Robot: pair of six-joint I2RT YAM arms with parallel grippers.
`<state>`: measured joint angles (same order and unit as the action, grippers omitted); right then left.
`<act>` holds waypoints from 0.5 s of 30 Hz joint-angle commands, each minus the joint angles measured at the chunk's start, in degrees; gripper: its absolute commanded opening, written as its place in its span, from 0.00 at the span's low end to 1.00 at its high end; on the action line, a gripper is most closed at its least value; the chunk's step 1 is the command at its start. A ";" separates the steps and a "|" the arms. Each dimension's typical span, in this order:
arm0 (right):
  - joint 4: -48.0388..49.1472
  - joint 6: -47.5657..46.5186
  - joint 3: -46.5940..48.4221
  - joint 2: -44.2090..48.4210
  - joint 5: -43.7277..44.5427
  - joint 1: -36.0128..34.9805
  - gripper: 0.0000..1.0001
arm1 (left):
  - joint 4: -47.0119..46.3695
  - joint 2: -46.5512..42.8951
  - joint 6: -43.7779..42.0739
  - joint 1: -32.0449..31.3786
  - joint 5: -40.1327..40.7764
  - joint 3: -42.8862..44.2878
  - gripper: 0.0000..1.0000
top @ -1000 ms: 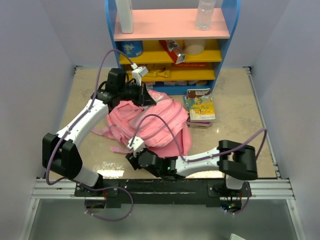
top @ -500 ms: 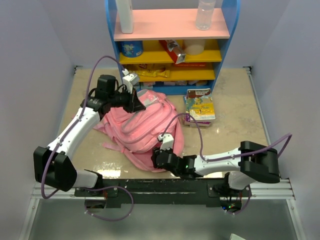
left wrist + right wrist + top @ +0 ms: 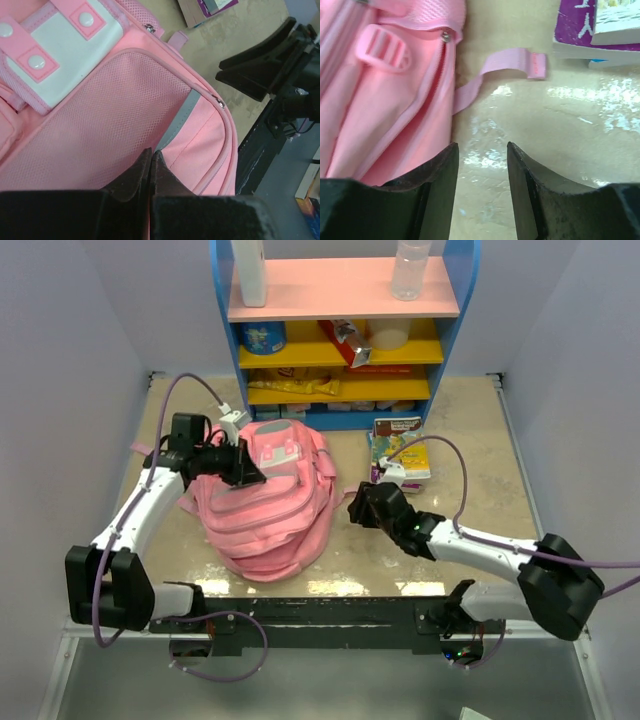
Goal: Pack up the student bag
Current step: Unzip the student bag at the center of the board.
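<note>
The student bag, a soft pink backpack with white patches, lies left of the table's middle with its front facing up. My left gripper rests on its upper left part. In the left wrist view the fingertips are pressed together over the mesh pocket and grey strip, with a sliver of pink fabric between them. My right gripper hovers low over the bare table just right of the bag. Its jaws stand open with nothing between them, beside the bag's side zip and a loose pink strap.
A stack of books lies right of the bag, its edge showing in the right wrist view. A blue, pink and yellow shelf unit with bottles, a can and packets stands at the back. White walls close in both sides.
The bag has been pulled left and turned front-up along with my left gripper. My right gripper has left the bag's near edge and swung right to the table beside it.
</note>
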<state>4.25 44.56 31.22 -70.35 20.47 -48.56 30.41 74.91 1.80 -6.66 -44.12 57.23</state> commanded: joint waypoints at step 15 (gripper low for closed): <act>-22.27 -4.74 21.25 -1.28 -10.87 30.68 0.99 | 1.48 -16.97 1.62 4.19 -2.47 -2.22 0.00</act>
<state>-12.53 39.53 51.81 -69.65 15.09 -25.56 32.01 64.31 1.50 -4.69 -46.61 53.49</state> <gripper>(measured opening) 0.986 0.026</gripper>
